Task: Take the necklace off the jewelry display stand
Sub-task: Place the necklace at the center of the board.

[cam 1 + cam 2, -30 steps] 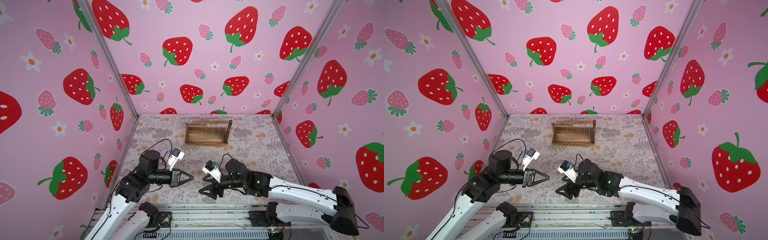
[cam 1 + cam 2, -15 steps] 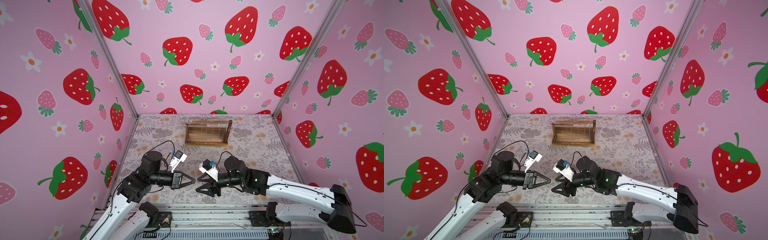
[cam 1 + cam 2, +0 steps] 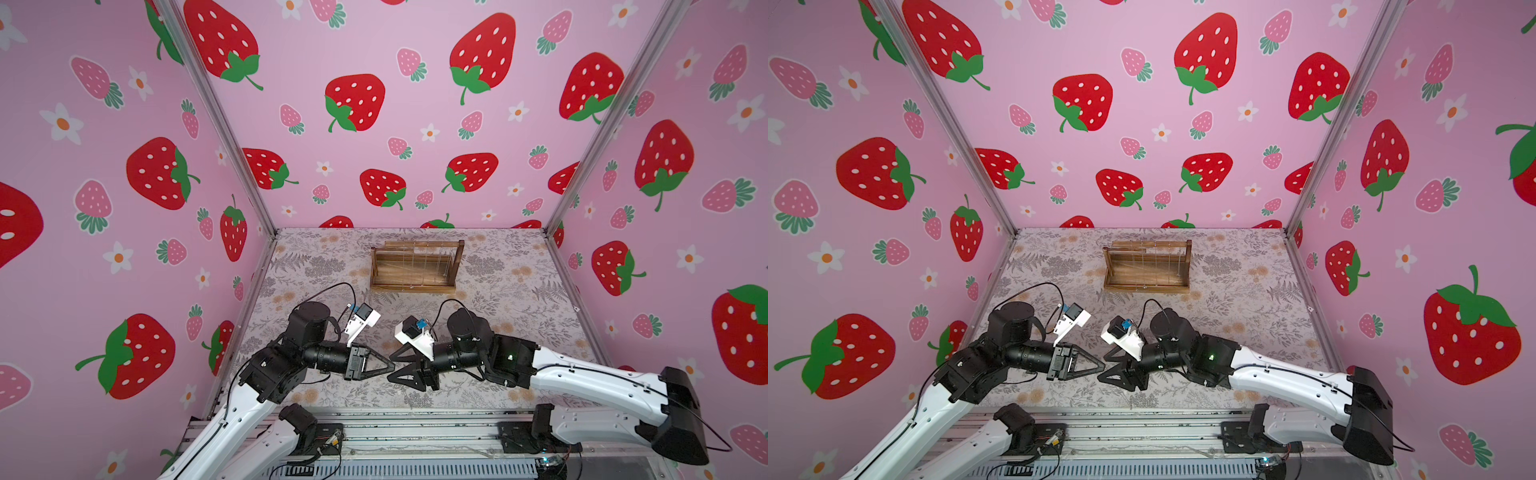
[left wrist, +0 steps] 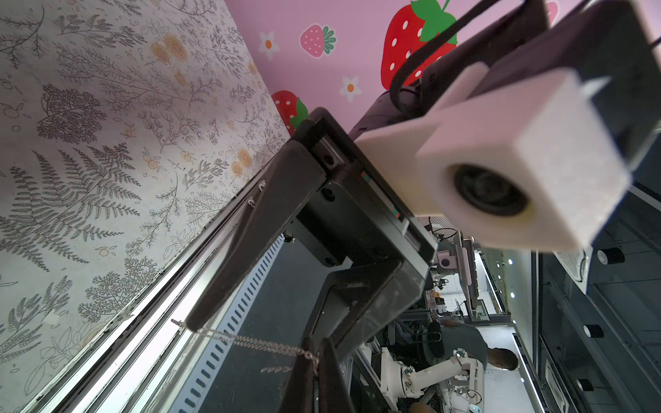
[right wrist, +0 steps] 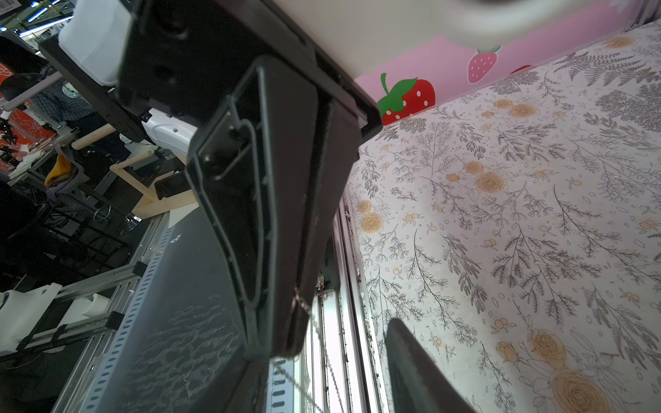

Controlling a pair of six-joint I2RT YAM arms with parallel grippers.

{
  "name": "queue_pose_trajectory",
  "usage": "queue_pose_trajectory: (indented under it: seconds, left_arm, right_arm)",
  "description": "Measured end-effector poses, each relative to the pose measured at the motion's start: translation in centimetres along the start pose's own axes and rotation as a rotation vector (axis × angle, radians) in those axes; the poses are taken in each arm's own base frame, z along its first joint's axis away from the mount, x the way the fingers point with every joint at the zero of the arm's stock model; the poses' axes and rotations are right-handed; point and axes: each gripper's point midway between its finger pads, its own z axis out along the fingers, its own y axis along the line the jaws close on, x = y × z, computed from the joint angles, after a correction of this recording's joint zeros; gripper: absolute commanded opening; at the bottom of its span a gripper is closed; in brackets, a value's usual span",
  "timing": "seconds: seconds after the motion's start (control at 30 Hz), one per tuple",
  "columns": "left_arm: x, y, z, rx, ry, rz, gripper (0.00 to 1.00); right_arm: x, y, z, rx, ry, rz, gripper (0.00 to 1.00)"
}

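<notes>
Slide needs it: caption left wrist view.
Thin silver chain necklace runs from shut left gripper to a fingertip of open right gripper.

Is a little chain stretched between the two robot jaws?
Yes, the necklace chain runs from the left gripper's shut jaws to the right gripper.

Bare table [image 3: 519,324] lies open beside and before the jewelry display stand [image 3: 415,266] (far middle). Up front the left hand [image 3: 392,367] and right hand [image 3: 389,368] meet tip to tip, with the necklace [image 4: 246,341] strung between them.

The necklace [image 5: 302,304] runs out past the right wrist view's edge, and in both top views it is too fine to make out.
</notes>
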Motion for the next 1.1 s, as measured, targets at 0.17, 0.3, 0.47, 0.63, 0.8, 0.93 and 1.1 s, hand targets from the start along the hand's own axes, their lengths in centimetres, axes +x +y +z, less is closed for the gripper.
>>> queue_pose_trajectory:
  seconds: [0.17, 0.3, 0.47, 0.63, 0.8, 0.93, 1.1]
  left_arm:
    - [-0.1, -0.1, 0.2, 0.001, 0.001, 0.005, 0.0]
    - [-0.2, 0.0, 0.5, -0.003, 0.005, 0.008, 0.0]
    - [-0.3, 0.1, 0.7, -0.007, 0.005, 0.015, 0.0]
    - [-0.7, 0.0, 0.9, -0.009, 0.0, 0.023, 0.0]
    - [-1.1, 0.0, 1.0, -0.022, -0.009, 0.027, 0.3]
    - [-1.3, 0.0, 0.9, -0.03, -0.023, 0.017, 0.51]
    - [-1.8, -0.4, 0.4, -0.045, -0.063, 0.048, 0.51]
  right_arm:
    - [0.1, 0.5, 0.0, -0.028, 0.005, -0.005, 0.21]
    - [0.1, 0.9, 0.0, -0.045, 0.009, -0.006, 0.12]
    - [0.4, 1.0, -0.3, -0.044, 0.019, 0.001, 0.01]
    - [0.3, 0.8, -0.7, -0.023, 0.01, 0.004, 0.0]
    - [0.0, 0.3, -1.6, 0.029, -0.031, 0.02, 0.0]
    - [0.1, -0.6, -2.3, 0.089, -0.052, 0.043, 0.0]
    - [0.3, -1.4, -2.3, 0.131, -0.057, 0.076, 0.0]
